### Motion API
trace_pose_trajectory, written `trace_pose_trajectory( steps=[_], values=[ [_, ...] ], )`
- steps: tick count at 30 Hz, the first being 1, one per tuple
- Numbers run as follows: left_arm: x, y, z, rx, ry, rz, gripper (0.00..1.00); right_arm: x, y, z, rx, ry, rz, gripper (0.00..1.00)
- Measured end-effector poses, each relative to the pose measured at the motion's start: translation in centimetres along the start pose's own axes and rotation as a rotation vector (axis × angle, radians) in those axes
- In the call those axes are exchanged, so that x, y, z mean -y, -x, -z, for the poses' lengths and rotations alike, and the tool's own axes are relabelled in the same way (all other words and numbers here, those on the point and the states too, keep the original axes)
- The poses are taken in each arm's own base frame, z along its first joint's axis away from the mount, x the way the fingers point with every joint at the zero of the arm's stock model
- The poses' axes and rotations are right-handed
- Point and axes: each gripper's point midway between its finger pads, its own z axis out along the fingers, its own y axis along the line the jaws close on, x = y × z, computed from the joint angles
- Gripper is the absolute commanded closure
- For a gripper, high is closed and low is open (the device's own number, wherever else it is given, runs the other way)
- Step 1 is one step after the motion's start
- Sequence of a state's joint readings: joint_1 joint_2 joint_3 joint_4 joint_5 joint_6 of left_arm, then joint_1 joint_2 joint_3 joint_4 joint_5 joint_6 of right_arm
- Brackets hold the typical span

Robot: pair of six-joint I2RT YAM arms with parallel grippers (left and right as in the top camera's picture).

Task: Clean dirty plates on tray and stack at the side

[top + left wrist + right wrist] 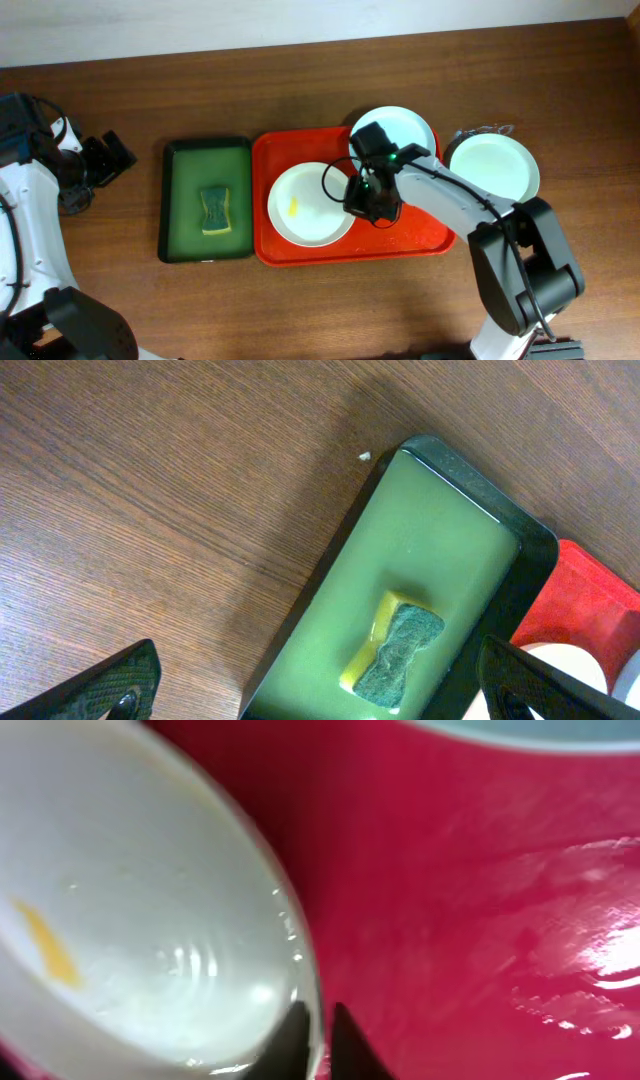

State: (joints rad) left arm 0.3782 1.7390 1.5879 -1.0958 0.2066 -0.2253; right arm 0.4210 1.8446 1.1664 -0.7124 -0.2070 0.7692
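Overhead, the left gripper (105, 155) hangs at the far left, jaws wide and empty, near the green tray (190, 170) holding the sponge (215, 208); on the red tray (420, 240) the smeared plate (305, 205) lies with the right gripper (369, 205) at its right rim, jaws nearly closed, seemingly pinching it. Wiping looks like the step in hand, so the left arm must fetch the sponge while that plate is steadied. A second plate (410, 125) crowds the right arm at the tray's back rim; a third plate (493, 168) sits rightward on the tabletop (300, 80).
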Motion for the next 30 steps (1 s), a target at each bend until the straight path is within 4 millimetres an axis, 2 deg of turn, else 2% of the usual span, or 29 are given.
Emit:
trace_pose_trajectory(
  steps=[4, 6, 10, 12, 13, 14, 23, 27, 30],
  values=[
    [0.0, 0.0, 0.0, 0.000, 0.000, 0.000, 0.01, 0.5, 0.5, -0.1, 0.073, -0.076, 0.021, 0.70],
    [0.0, 0.0, 0.0, 0.000, 0.000, 0.000, 0.01, 0.5, 0.8, -0.1, 0.099, -0.093, 0.029, 0.75],
    [0.0, 0.0, 0.0, 0.000, 0.000, 0.000, 0.01, 0.6, 1.4, -0.1, 0.129, -0.105, 0.050, 0.76],
    [0.0, 0.0, 0.0, 0.000, 0.000, 0.000, 0.01, 0.4, 1.6, -0.1, 0.139, -0.100, 0.078, 0.83],
    [0.0, 0.0, 0.0, 0.000, 0.000, 0.000, 0.01, 0.2, 1.6, -0.1, 0.142, -0.099, 0.093, 0.94],
    [0.0, 0.0, 0.0, 0.000, 0.000, 0.000, 0.01, 0.0, 1.5, -0.1, 0.143, -0.098, 0.121, 0.96],
    [0.0, 0.0, 0.0, 0.000, 0.000, 0.000, 0.01, -0.6, 1.3, -0.3, 0.147, -0.099, 0.242, 0.95],
    [0.0, 0.0, 0.0, 0.000, 0.000, 0.000, 0.01, -0.6, 1.3, -0.3, 0.146, -0.100, 0.257, 0.89],
    [0.2, 0.9, 0.0, 0.036, -0.008, -0.008, 0.01, -0.6, 1.3, -0.4, 0.145, -0.101, 0.262, 0.82]
  ],
)
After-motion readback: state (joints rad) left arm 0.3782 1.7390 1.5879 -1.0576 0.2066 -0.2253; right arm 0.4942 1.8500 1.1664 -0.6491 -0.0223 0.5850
